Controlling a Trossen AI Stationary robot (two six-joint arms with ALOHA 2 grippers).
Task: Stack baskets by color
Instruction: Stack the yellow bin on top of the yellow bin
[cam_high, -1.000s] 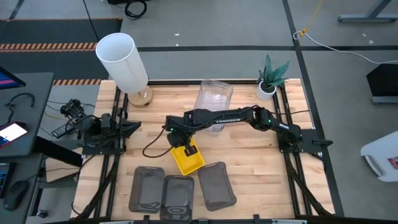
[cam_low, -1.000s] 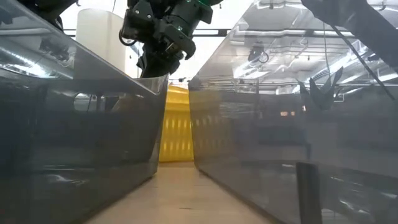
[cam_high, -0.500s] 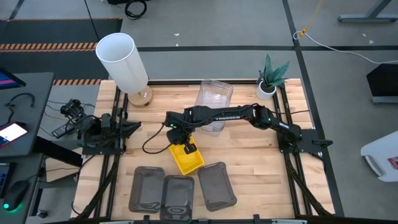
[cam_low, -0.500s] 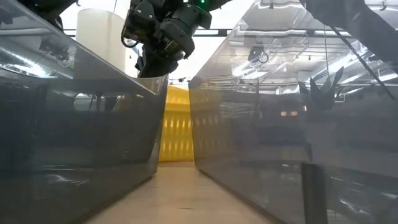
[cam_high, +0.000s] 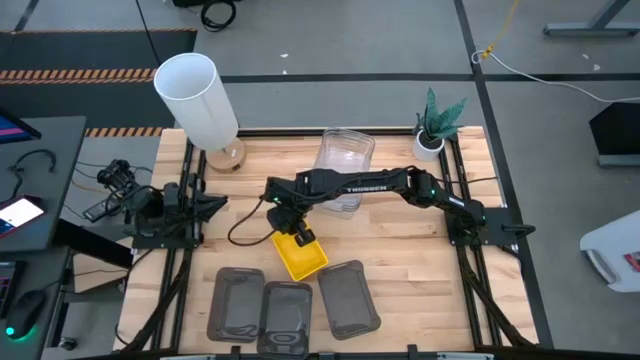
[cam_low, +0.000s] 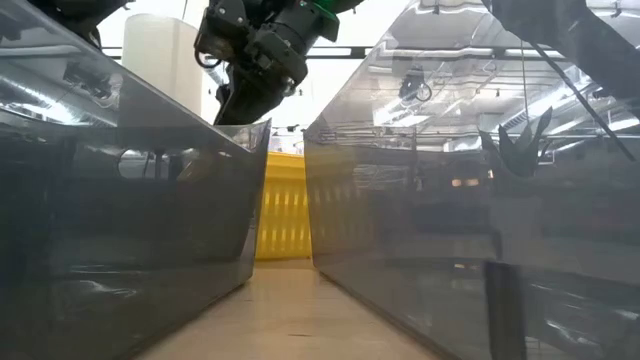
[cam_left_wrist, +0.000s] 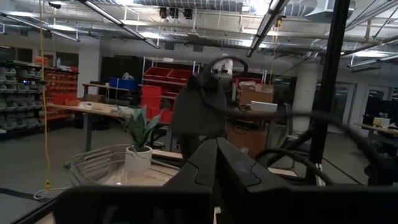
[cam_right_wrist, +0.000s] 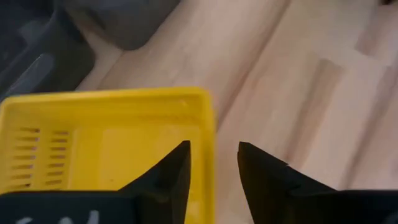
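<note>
A yellow basket (cam_high: 303, 258) rests on its base on the wooden table (cam_high: 400, 250), just beyond three dark grey baskets (cam_high: 286, 312) lined up along the near edge. My right gripper (cam_high: 297, 238) hangs open over the yellow basket's far corner. In the right wrist view its fingers (cam_right_wrist: 213, 149) stand either side of the basket's side wall (cam_right_wrist: 208, 124), one over the inside, one outside. A stack of clear baskets (cam_high: 346, 158) stands toward the far edge. My left gripper (cam_left_wrist: 216, 163) waits shut at the table's left side.
A tall white cylinder (cam_high: 197, 98) stands at the far left corner and a small potted plant (cam_high: 434, 128) at the far right. In the low view two grey baskets (cam_low: 130, 200) fill the foreground, with the yellow one (cam_low: 284, 215) showing between them. Bare wood lies right of the yellow basket.
My right gripper has opened and let go of the yellow basket, which stays where it was on the table. The hand has hardly shifted.
</note>
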